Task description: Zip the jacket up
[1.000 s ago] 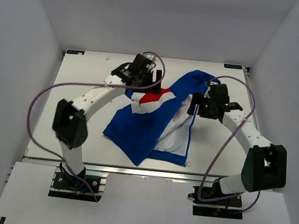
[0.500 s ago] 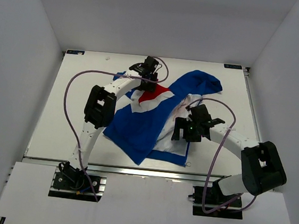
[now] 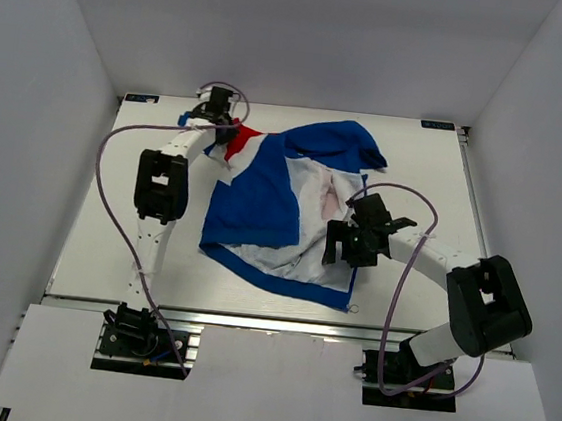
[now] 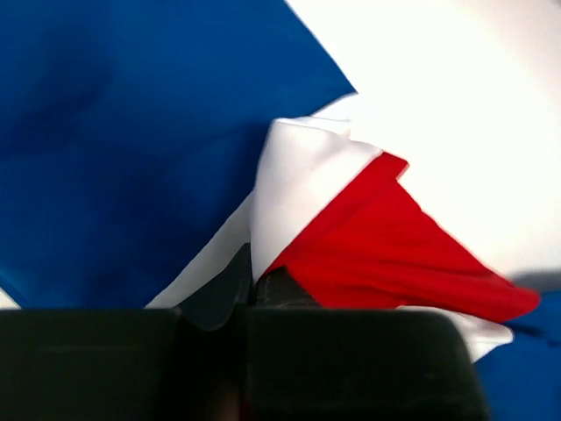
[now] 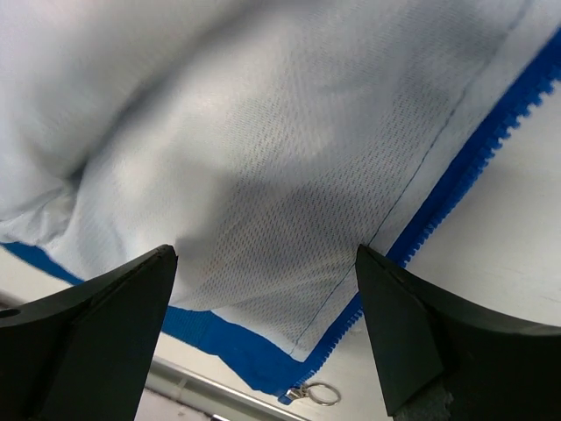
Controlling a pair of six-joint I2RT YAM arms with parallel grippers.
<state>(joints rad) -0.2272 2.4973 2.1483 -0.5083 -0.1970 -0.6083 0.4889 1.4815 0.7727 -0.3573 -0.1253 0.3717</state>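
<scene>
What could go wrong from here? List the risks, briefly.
1. The left gripper pinches only a small fold of the jacket at its red and white panel; a harder pull might slip it free.
2. The right gripper hangs open over the mesh lining, off the zipper teeth and the pull ring; closing here would likely grab lining instead.

The left arm and the right arm are alike: white tubular links joined by bulky black joint housings. A thin purple cable loops beside each. The bases are black blocks. The left claw is matte black and blocky. The right claw has two black wedge-shaped fingers.
</scene>
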